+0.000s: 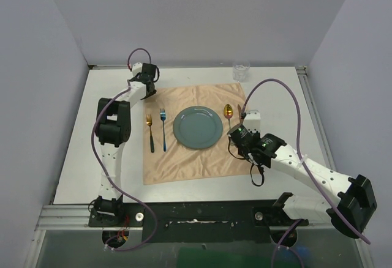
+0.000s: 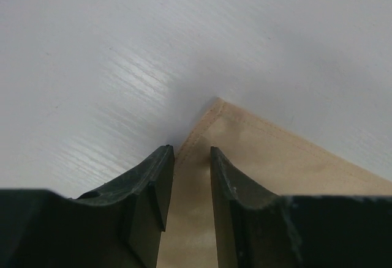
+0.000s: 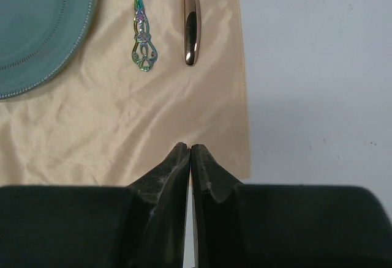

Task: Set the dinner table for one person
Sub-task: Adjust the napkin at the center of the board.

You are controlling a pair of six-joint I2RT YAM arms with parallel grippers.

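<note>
Top view: the dinner table (image 1: 79, 158) lies flat and fills the scene, with rails on its near and right edges. Can't really tell which side is longer. Left wrist cam: the left gripper (image 2: 193, 210) has its jaws a bit apart over the cloth (image 2: 275, 164) corner on the tabletop. Right wrist cam: the right gripper (image 3: 190, 155) is pinched together above the cloth, near its right edge.

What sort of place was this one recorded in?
Probably a robotics lab cell: bare grey partition walls enclose the white tabletop with aluminium rails, and the white left arm and right arm are bolted at its near edge.
</note>
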